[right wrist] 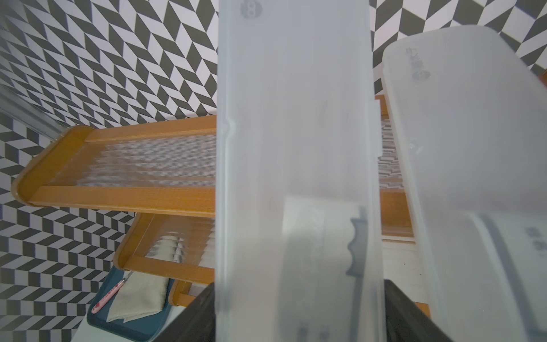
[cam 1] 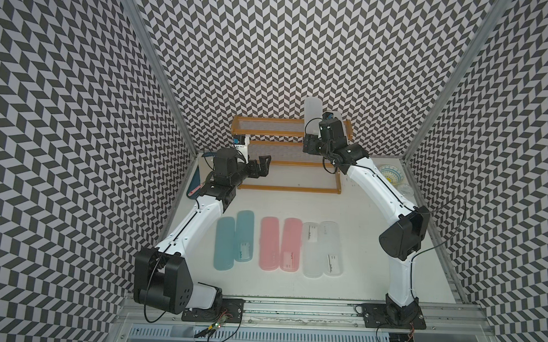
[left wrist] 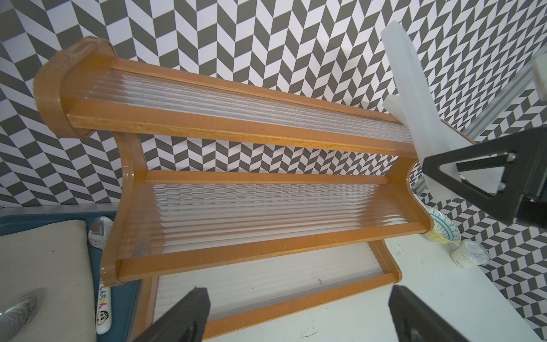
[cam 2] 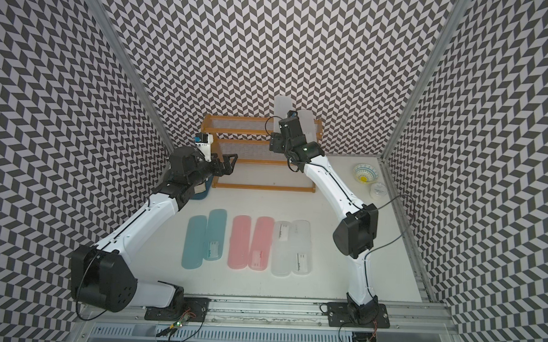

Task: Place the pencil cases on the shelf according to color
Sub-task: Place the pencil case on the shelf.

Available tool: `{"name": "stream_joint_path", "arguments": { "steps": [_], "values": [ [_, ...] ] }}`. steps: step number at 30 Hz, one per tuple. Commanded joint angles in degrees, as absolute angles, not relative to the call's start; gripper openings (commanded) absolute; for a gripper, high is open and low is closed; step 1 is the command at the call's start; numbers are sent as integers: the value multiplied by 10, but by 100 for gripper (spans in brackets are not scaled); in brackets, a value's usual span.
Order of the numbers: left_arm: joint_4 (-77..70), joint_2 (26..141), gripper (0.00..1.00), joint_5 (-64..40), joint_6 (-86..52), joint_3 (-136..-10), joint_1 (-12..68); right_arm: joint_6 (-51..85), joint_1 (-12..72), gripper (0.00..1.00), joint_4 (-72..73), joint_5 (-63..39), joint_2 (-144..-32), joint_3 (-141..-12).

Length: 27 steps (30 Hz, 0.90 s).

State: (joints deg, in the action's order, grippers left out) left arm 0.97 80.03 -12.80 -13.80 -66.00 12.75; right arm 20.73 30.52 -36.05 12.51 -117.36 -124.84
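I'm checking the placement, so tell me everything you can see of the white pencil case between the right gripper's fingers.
The frosted white case is a long, flat, translucent plastic box with a rounded top end and a white label low down. It stands near upright at the right end of the top tier of the shelf, beside a second white case, between the fingers of the right gripper; whether they press it is unclear.

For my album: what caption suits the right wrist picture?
A white case stands on end between the jaws of the right gripper at the shelf's top tier, beside a second white case.
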Motion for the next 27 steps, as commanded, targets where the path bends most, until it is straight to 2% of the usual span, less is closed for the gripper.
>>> {"name": "stream_joint_path", "arguments": {
  "steps": [1, 10, 17, 22, 27],
  "values": [
    [-1, 798, 100, -143, -142, -660, 130, 211, 303, 85, -345, 115, -1177, -1271],
    [-1, 801, 100, -141, -142, -658, 131, 214, 301, 90, -338, 83, -1156, -1280],
    [1, 804, 100, -135, -137, -658, 131, 202, 301, 91, -318, 65, -1084, -1250],
    [3, 806, 100, -128, -132, -659, 132, 179, 298, 92, -306, 81, -996, -1155],
    [7, 812, 100, -114, -121, -658, 148, 178, 294, 92, -270, 80, -875, -969]
  ]
}}
